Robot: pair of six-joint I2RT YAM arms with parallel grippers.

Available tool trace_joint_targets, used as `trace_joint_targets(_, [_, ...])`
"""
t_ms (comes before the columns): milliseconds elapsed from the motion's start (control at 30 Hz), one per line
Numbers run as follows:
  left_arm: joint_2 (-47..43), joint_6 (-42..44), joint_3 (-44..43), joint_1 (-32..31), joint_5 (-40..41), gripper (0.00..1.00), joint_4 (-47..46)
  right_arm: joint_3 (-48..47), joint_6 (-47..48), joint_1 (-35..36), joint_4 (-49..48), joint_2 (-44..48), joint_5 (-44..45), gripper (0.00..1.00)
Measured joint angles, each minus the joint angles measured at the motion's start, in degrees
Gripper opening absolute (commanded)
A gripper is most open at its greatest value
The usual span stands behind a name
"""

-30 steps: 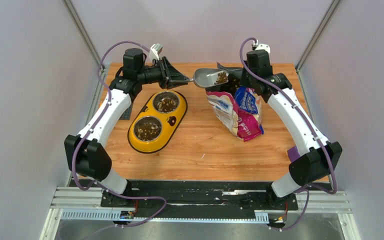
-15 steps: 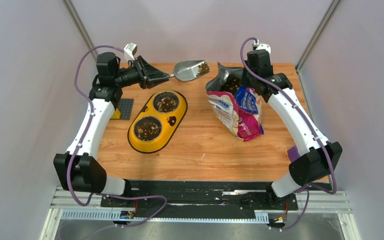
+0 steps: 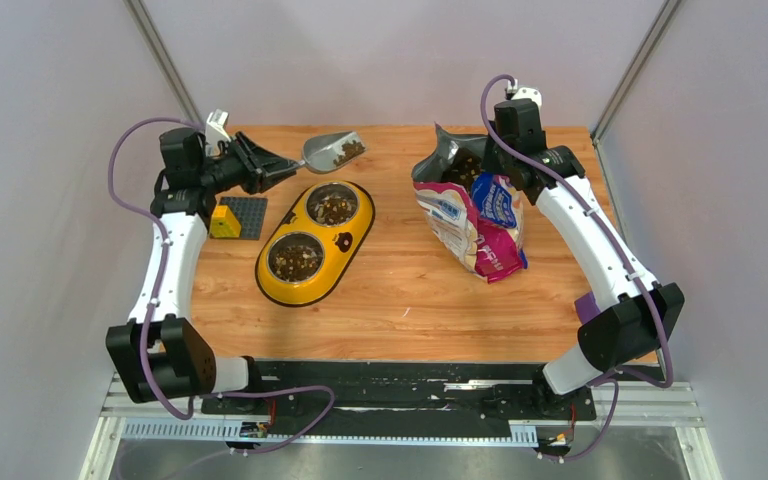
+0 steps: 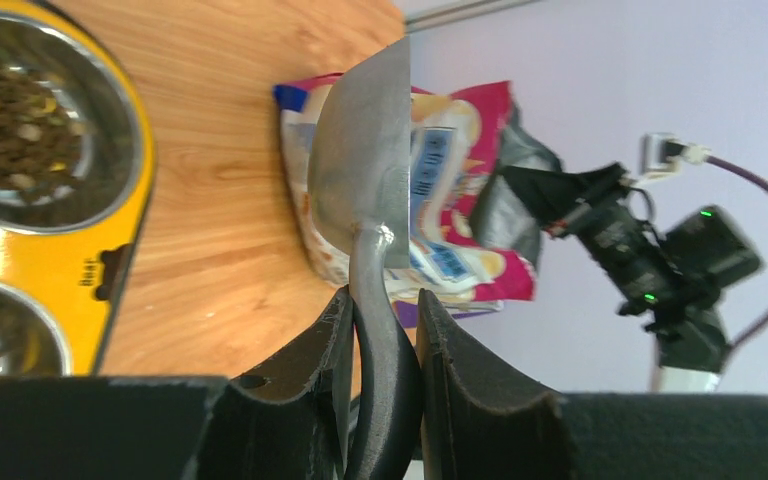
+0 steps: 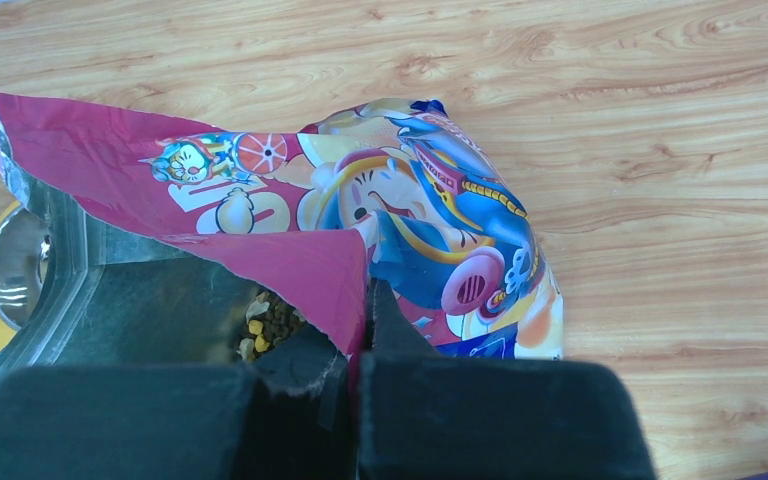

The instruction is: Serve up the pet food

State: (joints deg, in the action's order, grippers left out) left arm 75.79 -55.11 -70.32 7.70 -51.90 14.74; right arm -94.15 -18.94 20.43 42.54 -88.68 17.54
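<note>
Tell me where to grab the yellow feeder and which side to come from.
Grip the yellow feeder by the wide plastic margin on the side facing the bag, probably coming straight down to pinch across the outer edge. It lies flat and is too broad to span, and its two bowls, both holding kibble, fill the rest. Keep it level.

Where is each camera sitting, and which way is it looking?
Top camera: high behind the arms, looking down at the table; both arms show.
Left wrist: on the left arm, looking past the left gripper and scoop toward the bag.
Right wrist: on the right arm, looking down at the bag's open mouth; right gripper pinches its edge.
Both wrist views share the bag and the yellow feeder.
</note>
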Motion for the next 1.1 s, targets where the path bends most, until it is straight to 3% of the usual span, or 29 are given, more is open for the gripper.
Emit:
trace_joint_targets(433, [7.17, 18.95, 1.53, -1.03, 20.9, 0.0, 11.19, 0.0, -0.02, -0.02, 0.0, -0.04, 0.17, 0.0])
trace_joint_targets(833, [12.7, 35.17, -5.46, -18.99, 45.97, 0.0, 22.56, 0.0, -0.11, -0.66, -0.02, -0.04, 0.44, 0.0])
trace_joint_targets(1100, [12.7, 41.86, -11.61, -25.46, 61.33, 0.0, 27.08, 0.02, -0.26, -0.7, -0.02, -0.04, 0.42, 0.0])
